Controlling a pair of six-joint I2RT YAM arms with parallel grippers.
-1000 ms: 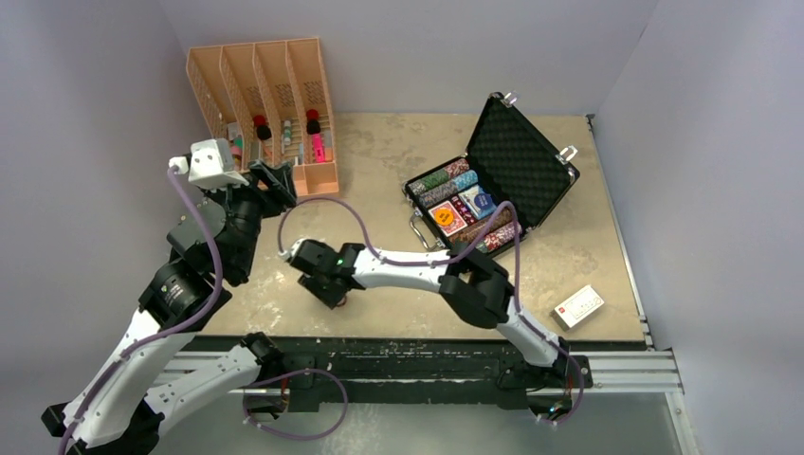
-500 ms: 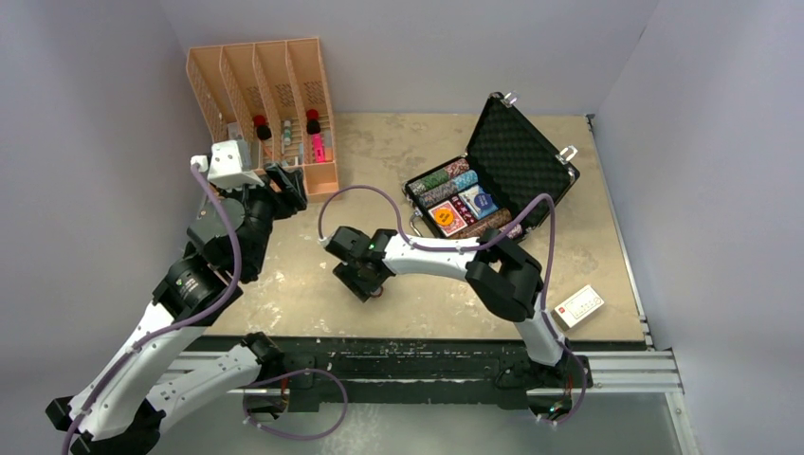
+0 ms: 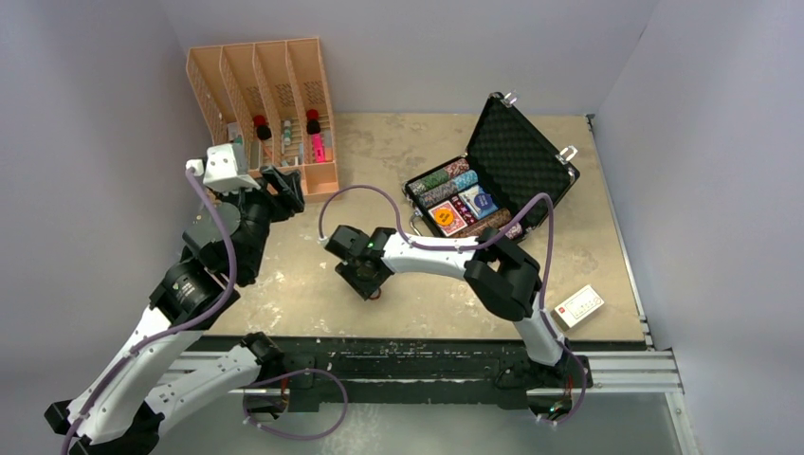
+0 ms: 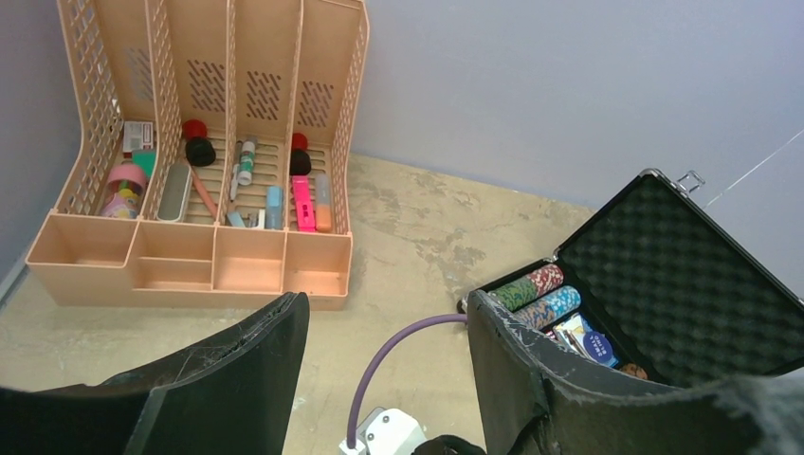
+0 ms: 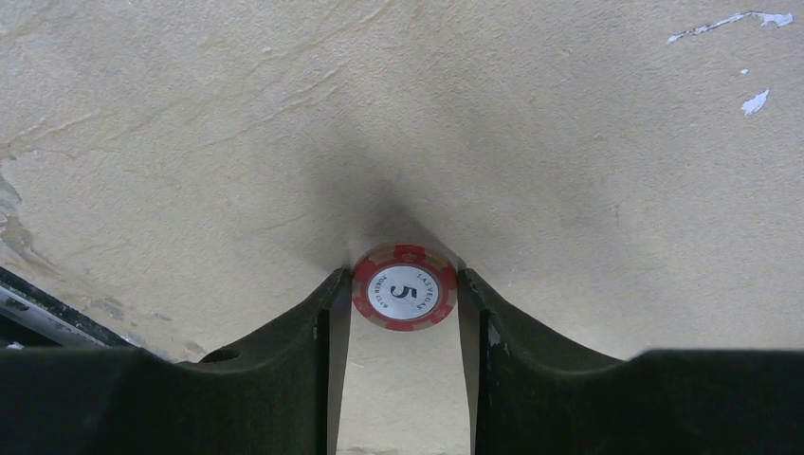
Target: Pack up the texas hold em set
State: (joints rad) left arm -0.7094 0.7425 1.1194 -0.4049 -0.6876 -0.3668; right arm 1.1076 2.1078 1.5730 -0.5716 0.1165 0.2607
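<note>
The black briefcase (image 3: 520, 156) of the texas hold em set lies open at the back right, its foam lid raised. Rows of coloured chips (image 3: 446, 180) and card decks (image 3: 451, 216) fill its base. In the left wrist view the case (image 4: 683, 275) shows at the right with chip rows (image 4: 536, 289). My right gripper (image 3: 372, 287) points down at the table's front middle. A red chip (image 5: 405, 291) marked 5 sits between its fingertips, and both touch its rim. My left gripper (image 4: 384, 313) is open and holds nothing, hovering in front of the orange rack.
The orange four-slot rack (image 3: 265, 104) with bottles and pens stands at the back left. A small white box (image 3: 578, 305) lies near the front right edge. The right arm's purple cable (image 3: 360, 194) loops over the table between rack and case.
The right gripper has moved to the right, toward the case, then held still. The left wrist shifted slightly down and to the right.
</note>
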